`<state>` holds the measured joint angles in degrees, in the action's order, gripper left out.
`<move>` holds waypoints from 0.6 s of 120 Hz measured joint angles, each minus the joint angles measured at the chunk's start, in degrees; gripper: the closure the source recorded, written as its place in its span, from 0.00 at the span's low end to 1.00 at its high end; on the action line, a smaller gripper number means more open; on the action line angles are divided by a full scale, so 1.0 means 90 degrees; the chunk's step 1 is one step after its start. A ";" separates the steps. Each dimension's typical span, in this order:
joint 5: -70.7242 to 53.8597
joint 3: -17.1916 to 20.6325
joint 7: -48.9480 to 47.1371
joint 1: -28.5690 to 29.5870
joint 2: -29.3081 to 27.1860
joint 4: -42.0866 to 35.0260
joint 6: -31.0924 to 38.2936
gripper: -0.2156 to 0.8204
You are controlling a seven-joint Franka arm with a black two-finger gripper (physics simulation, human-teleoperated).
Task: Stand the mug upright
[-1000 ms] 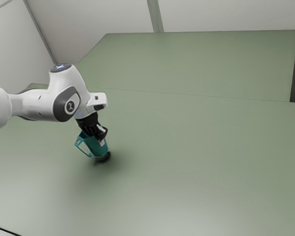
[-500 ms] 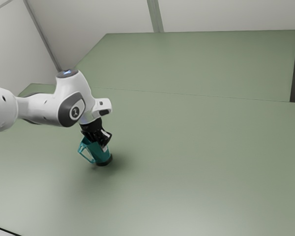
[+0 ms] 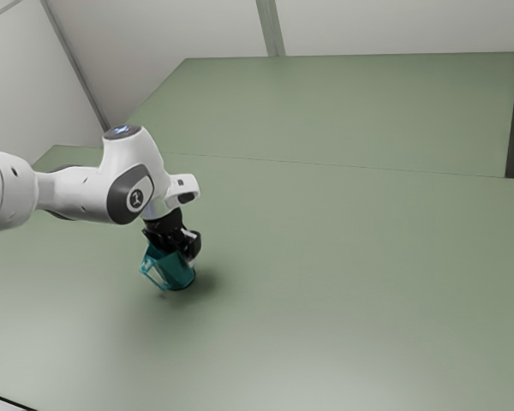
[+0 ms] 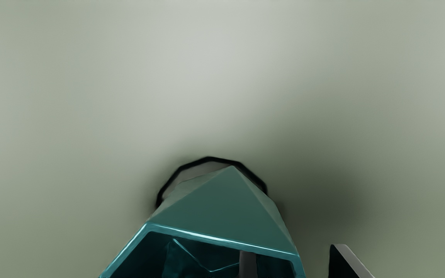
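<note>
The teal mug (image 3: 175, 269) rests on the table below my gripper (image 3: 179, 250) in the exterior view, close to upright, dark base down and handle toward the exterior view's left. Looking from the wrist, I see the mug (image 4: 226, 212) with its open rim facing the hand and its black-edged base beyond. My gripper (image 4: 294, 259) is open astride the mug's wall: one finger is inside the mouth, the other outside with a visible gap to the wall. The mug's lower inside is partly hidden.
The green table (image 3: 343, 291) extends widely toward the exterior view's right. A second green surface (image 3: 343, 111) lies behind it, with pale walls beyond.
My hand has moved down and slightly toward the exterior view's right. The mug, tilted with its base raised a second ago, has come down onto the table and turned more upright.
</note>
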<state>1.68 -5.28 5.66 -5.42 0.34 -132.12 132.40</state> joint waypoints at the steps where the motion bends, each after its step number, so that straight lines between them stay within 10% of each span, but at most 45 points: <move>1: 0.0004 0.0000 -0.0001 -0.0003 -0.0015 0.0000 -0.0001 0.61; 29: 0.0058 -0.0001 -0.0007 -0.0049 -0.0618 0.0092 -0.0138 0.35; 72: 0.0076 0.0456 -0.0075 0.0321 -0.0530 0.1653 -0.1674 0.24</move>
<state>2.36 -1.18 4.98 -2.53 -4.44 -117.24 117.33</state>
